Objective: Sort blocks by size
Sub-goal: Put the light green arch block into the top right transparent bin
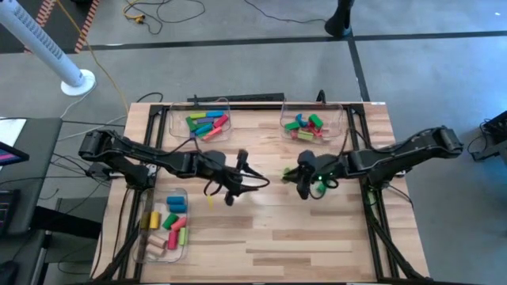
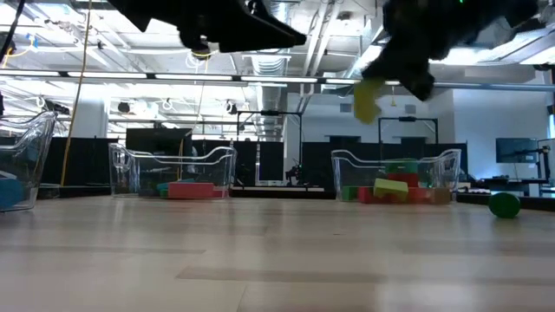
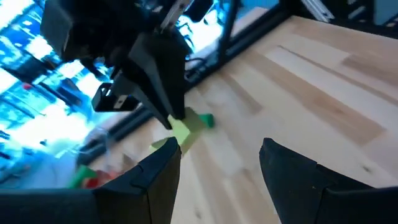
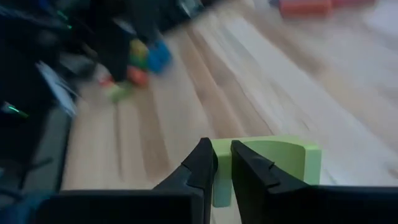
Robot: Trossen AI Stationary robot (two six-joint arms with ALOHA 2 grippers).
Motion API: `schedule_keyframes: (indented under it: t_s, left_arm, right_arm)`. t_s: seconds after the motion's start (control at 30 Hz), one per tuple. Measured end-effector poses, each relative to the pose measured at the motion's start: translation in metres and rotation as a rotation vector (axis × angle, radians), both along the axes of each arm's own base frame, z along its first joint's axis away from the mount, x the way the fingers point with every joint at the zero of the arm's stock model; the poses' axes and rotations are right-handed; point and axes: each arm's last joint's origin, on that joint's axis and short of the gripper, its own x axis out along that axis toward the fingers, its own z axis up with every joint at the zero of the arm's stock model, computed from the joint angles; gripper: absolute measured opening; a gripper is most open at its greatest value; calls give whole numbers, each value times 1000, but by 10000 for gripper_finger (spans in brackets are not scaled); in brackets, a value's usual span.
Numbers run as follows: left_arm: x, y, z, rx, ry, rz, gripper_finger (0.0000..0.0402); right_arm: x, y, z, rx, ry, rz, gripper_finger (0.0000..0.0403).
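The left claw (image 1: 232,188) is held partly open and empty above the bench's (image 1: 317,237) middle. Just to its right, a yellow-green block (image 4: 273,163) is pinched between the narrowed fingers of the right claw (image 1: 303,184), lifted clear of the bench. More blocks (image 1: 304,127) are kept in the clear bins (image 1: 342,119) along the far edge and near the left corner.

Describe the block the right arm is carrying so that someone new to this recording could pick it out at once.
Start at the middle of the wooden table, where the two arms nearly meet. The right gripper, just right of centre, hangs above the wood with its fingers shut on a light yellow-green block. It is the only block off the table; a green block lies loose on the wood, and the others seen sit in clear bins.
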Motion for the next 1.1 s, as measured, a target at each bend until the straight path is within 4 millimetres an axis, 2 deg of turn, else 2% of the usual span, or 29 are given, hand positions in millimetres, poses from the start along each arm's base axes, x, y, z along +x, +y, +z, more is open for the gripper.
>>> schedule_keyframes:
  t_s: [0.37,0.77,1.1]
  left_arm:
    - [3,18,11,47,-121,153,210]
    - [4,21,25,164,-255,208,210]
    - [4,21,32,248,-325,215,210]
  right_arm:
    - [10,-1,35,-126,-359,9,73]
    - [11,-1,49,-149,-499,-10,73]
    - [17,-4,51,-145,-568,-31,73]
